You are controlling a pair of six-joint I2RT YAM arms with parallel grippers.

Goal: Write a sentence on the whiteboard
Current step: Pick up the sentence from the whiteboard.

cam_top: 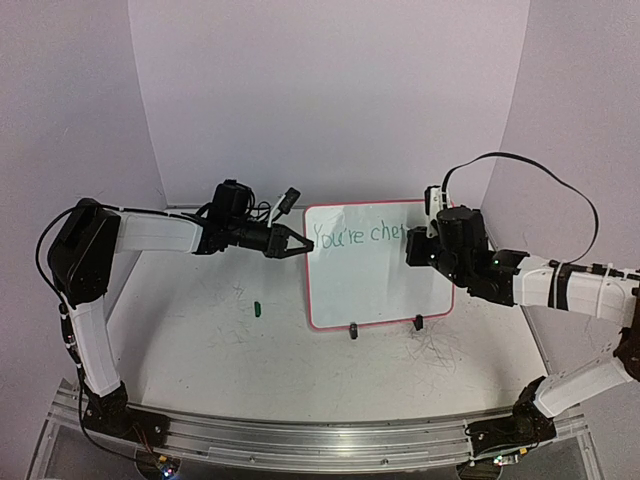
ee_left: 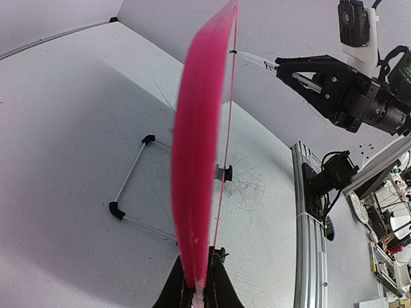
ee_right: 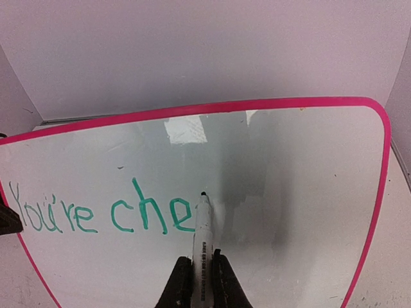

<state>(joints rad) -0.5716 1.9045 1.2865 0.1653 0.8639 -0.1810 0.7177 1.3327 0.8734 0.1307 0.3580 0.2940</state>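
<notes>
From above, the left tool point(cam_top: 297, 246) is clamping the whiteboard point(cam_top: 380, 285) at its left edge. Its wrist view is showing the frame pinched. At the right wrist, the right tool point(ee_right: 199, 282) is gripping a marker point(ee_right: 203, 224) just past "che" in the sentence point(ee_right: 96, 212); pressing lightly seems wise.

- whiteboard point(cam_top: 372, 290) stands mid way across the table point(cam_top: 200, 350)
- left gripper point(cam_top: 303, 245) clamps its left edge
- right gripper point(ee_right: 200, 282) in front, holding the marker point(ee_right: 203, 224), tip touching the board just right of the sentence point(ee_right: 96, 215)
</notes>
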